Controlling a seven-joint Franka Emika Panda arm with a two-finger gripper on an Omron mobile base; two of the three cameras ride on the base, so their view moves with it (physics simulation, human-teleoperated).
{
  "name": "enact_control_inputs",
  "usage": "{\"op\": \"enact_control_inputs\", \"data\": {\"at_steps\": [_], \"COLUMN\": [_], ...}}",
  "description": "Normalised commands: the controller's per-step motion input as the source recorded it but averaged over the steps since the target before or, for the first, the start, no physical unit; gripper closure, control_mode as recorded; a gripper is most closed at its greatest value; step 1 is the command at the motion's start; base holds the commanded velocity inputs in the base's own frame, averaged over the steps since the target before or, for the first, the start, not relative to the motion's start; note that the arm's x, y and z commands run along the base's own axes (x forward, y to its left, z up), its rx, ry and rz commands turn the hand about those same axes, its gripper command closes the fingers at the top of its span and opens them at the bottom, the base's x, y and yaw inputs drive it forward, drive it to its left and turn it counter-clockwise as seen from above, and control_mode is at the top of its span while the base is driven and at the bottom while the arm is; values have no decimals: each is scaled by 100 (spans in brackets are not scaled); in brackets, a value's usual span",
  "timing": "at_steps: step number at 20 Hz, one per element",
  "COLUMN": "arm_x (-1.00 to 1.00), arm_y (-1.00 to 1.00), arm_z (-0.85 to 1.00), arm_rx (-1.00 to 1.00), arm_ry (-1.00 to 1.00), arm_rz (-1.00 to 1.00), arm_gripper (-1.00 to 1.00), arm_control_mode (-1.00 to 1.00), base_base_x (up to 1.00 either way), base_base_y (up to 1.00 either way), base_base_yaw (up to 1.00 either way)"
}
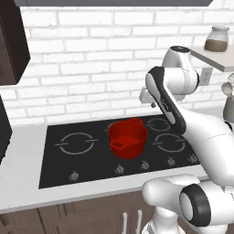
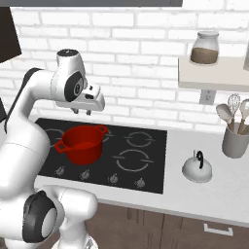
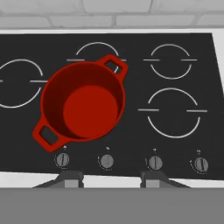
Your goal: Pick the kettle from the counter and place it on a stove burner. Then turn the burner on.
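The small silvery kettle (image 2: 197, 168) stands upright on the light counter (image 2: 214, 197), right of the black stove (image 2: 155, 142). My gripper (image 2: 83, 112) hangs well above the stove's left half, pointing down, far left of the kettle. Its fingertips (image 3: 70, 177) stand apart, open, with nothing between them. In the left base view the gripper (image 1: 148, 102) is partly hidden behind the arm. The largest burner ring (image 1: 75, 143) lies at the stove's left end, cut by the hand view's edge (image 3: 17, 83). Five round knobs (image 3: 106, 161) line the stove's front edge.
A red two-handled pot (image 2: 81, 143) sits on the stove, just below my gripper (image 3: 82, 105). A grey utensil holder (image 2: 236, 140) stands at the back right of the counter. Above it, a wall shelf (image 2: 214, 73) carries a glass jar (image 2: 204, 48).
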Motion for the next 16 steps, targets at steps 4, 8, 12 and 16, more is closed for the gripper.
{"op": "enact_control_inputs", "data": {"at_steps": [4, 8, 12, 16], "arm_x": [0, -25, -33, -16], "arm_y": [-4, -49, -60, -50], "arm_z": [0, -8, -7, -4], "arm_rx": [0, 3, 5, 4], "arm_ry": [0, -3, -1, 0], "arm_rz": [0, 0, 0, 0], "arm_gripper": [-100, -100, -100, -100], "arm_control_mode": [-100, -100, -100, -100], "base_base_x": [0, 0, 0, 0], "base_base_y": [0, 0, 0, 0], "base_base_yaw": [0, 0, 0, 0]}}
